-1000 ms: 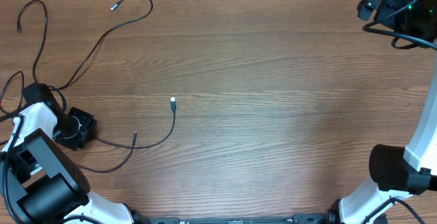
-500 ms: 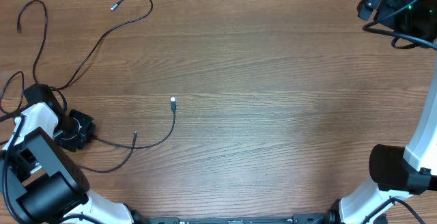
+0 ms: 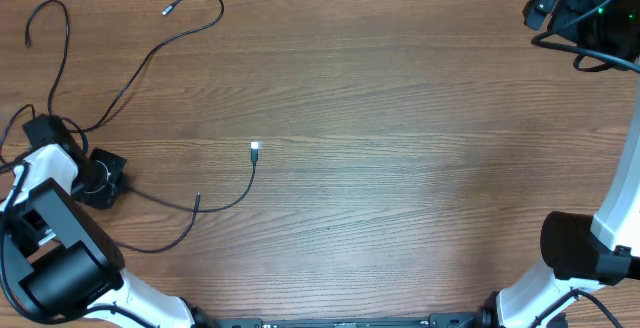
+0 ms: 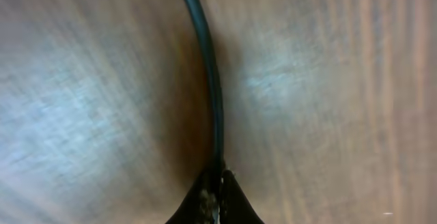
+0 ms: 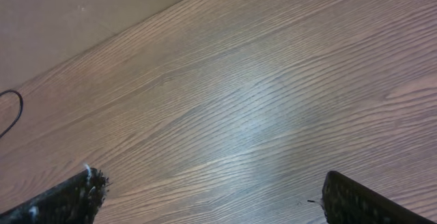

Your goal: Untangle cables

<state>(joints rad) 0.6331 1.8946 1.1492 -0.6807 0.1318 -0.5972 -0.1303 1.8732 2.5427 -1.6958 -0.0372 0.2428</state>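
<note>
Left wrist view shows the left gripper (image 4: 214, 195) pinching a black cable (image 4: 210, 74); the right gripper (image 5: 212, 197) hangs spread.

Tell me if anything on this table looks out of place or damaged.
Nothing looks damaged or spilled. The cables sprawl loose over the left side of the table, one pinched in the shut left gripper. The right gripper hangs open over bare wood at the far corner, away from them.
</note>
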